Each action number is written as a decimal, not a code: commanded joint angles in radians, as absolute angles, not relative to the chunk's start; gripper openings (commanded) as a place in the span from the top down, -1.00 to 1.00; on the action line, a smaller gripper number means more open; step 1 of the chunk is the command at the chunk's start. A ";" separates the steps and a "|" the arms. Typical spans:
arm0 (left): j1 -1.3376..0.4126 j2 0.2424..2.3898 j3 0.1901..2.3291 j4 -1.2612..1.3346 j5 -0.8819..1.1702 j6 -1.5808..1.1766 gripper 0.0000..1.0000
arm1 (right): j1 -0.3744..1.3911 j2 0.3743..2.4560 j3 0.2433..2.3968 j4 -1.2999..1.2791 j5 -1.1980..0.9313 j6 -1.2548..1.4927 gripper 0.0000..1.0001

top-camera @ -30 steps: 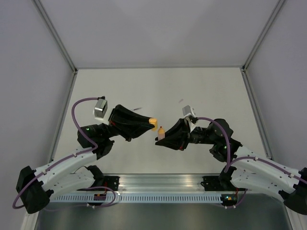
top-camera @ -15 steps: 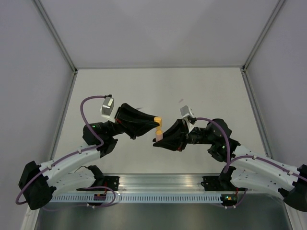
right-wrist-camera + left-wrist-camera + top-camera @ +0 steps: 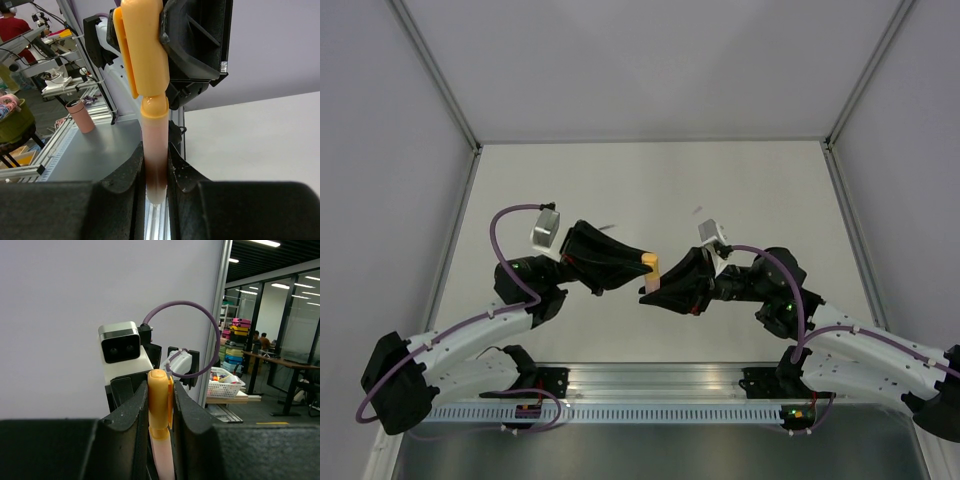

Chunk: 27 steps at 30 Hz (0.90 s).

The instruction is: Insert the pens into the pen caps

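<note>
Marker (image 3: 155, 165) was pinched in the right end effector (image 3: 156, 175), fingers pressed onto its pink barrel, orange nose pointing up, across the fingers. The nose had met the mouth of the yellow-orange cap (image 3: 142, 45). The cap was pinched between the fingers of the left end effector (image 3: 160, 405), clip side out. Both were up in the air between the two arms, above the near part of the table (image 3: 620, 180), not resting on it.

Change over the last second: cap and marker had been apart with a clear gap, the cap higher and to the left. Half a second back they were just touching. Now the cap sat in line on the nose. The left arm had swung in towards the right one, which barely shifted. Neither grip had changed.

My read: mating has begun and alignment looks good. The orange collar still showed below the cap's rim, so probably not fully home. It likely needs a further axial push, and I can't tell whether it has clicked.

Farther back on the table lay a thin speck (image 3: 607, 227) and a second speck (image 3: 698, 210), too small to name.
</note>
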<state>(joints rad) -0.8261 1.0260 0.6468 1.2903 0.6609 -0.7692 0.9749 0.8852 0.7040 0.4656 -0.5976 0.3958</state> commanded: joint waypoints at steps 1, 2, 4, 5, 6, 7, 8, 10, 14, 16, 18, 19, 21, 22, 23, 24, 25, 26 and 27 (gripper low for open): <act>-0.828 1.019 0.624 1.351 0.749 -0.773 0.95 | 0.973 0.862 0.772 0.503 -0.581 0.385 1.00; -0.827 1.019 0.621 1.351 0.750 -0.776 0.93 | 0.973 0.862 0.775 0.499 -0.580 0.382 1.00; -0.827 1.017 0.608 1.351 0.747 -0.784 0.85 | 0.973 0.856 0.784 0.486 -0.581 0.373 1.00; -0.827 1.016 0.603 1.350 0.741 -0.787 0.72 | 0.973 0.854 0.787 0.473 -0.580 0.362 0.99; -0.827 1.014 0.597 1.344 0.732 -0.785 0.69 | 0.973 0.853 0.791 0.463 -0.580 0.356 0.99; -0.828 1.011 0.595 1.332 0.729 -0.785 0.63 | 0.974 0.853 0.795 0.451 -0.572 0.351 1.00; -0.828 1.009 0.592 1.333 0.726 -0.785 0.59 | 0.973 0.853 0.795 0.451 -0.571 0.347 1.00; -0.828 1.009 0.581 1.341 0.709 -0.792 0.43 | 0.973 0.857 0.795 0.454 -0.571 0.344 0.99; -0.827 1.017 0.571 1.370 0.698 -0.807 0.19 | 0.973 0.865 0.796 0.462 -0.575 0.344 0.99; -0.827 1.022 0.563 1.374 0.698 -0.811 0.05 | 0.973 0.867 0.799 0.448 -0.578 0.336 0.99; -0.827 1.017 0.552 1.385 0.690 -0.810 0.00 | 0.974 0.867 0.799 0.439 -0.577 0.327 1.00; -0.828 1.014 0.549 1.385 0.684 -0.807 -0.05 | 0.973 0.865 0.799 0.431 -0.575 0.316 0.99; -0.827 1.005 0.546 1.373 0.666 -0.799 -0.21 | 0.974 0.867 0.792 0.420 -0.574 0.310 1.00; -0.827 0.996 0.546 1.362 0.661 -0.796 -0.26 | 0.973 0.867 0.785 0.419 -0.574 0.308 0.99; -0.827 0.991 0.548 1.352 0.657 -0.792 -0.35 | 0.974 0.867 0.782 0.419 -0.575 0.305 1.00; -0.827 0.988 0.552 1.341 0.654 -0.787 -0.37 | 0.973 0.867 0.779 0.417 -0.577 0.305 1.00; -0.827 0.976 0.554 1.327 0.655 -0.781 -0.38 | 0.973 0.865 0.778 0.408 -0.577 0.302 0.99; -0.827 0.970 0.555 1.315 0.655 -0.775 -0.41 | 0.974 0.862 0.775 0.400 -0.575 0.295 1.00; -0.827 0.963 0.558 1.299 0.657 -0.766 -0.44 | 0.974 0.859 0.775 0.393 -0.575 0.291 1.00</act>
